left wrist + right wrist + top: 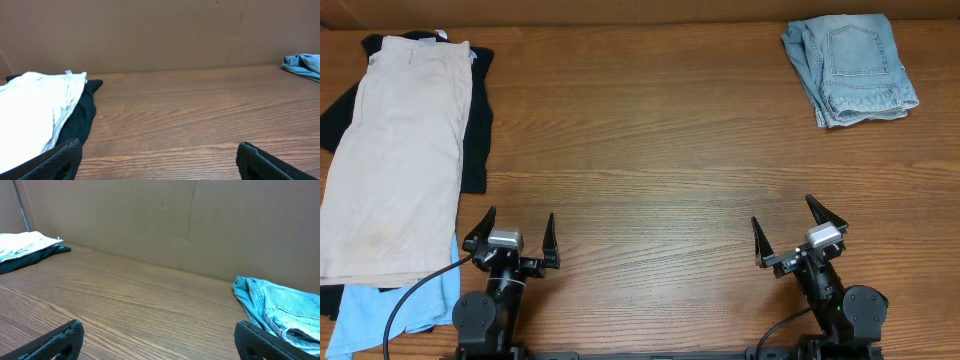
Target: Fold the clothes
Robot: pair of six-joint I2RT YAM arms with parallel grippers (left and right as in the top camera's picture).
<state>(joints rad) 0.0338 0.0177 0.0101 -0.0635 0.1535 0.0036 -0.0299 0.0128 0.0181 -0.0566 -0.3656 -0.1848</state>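
The beige khaki shorts [395,160] lie flat at the far left of the table, on top of a black top [475,130] and a light-blue shirt [400,305]. In the left wrist view the shorts [30,107] and black top [82,112] show at left. Folded pale denim shorts [850,68] sit at the back right, also in the right wrist view [280,310]. My left gripper [515,240] is open and empty at the front left, just right of the pile. My right gripper [798,230] is open and empty at the front right.
The wooden table [640,150] stretches between the pile and the denim shorts. A brown cardboard wall [150,220] stands along the back edge. A black cable [410,300] runs over the blue shirt beside the left arm's base.
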